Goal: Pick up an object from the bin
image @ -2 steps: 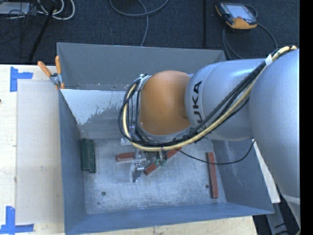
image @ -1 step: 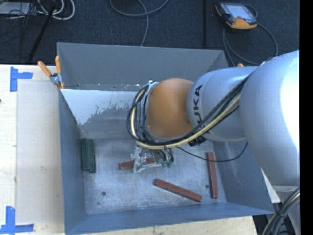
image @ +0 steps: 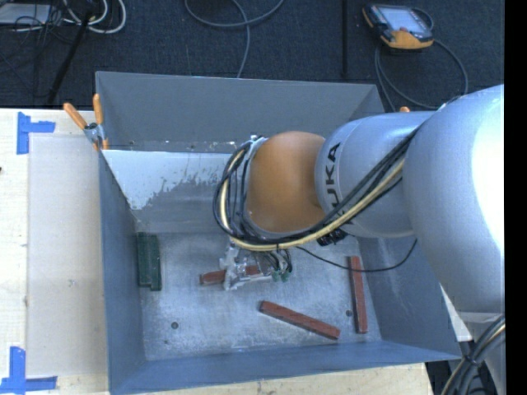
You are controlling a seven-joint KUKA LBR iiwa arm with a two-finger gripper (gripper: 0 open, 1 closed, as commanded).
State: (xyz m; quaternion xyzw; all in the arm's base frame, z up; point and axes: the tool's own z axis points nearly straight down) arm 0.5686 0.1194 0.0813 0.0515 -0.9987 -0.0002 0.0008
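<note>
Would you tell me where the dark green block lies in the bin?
In the camera view the dark green block lies on the bin floor near the left wall, well left of the gripper at the centre.

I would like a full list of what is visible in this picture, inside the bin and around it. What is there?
bin: one, grey metal, middle of the view
block: one, dark green, left part of the bin floor
slanted stick: one, reddish brown, front of the floor
straight stick: one, reddish brown, right part of the floor, near the right wall
short piece: one, reddish brown, middle of the floor, beside the arm's tip
handheld device: one, orange and black, on the dark ground beyond the bin, upper right
arm: one, silver-white, reaching in from the right
cover: one, orange, on the wrist
cables: one bundle, black and yellowish, looped round the wrist
</note>
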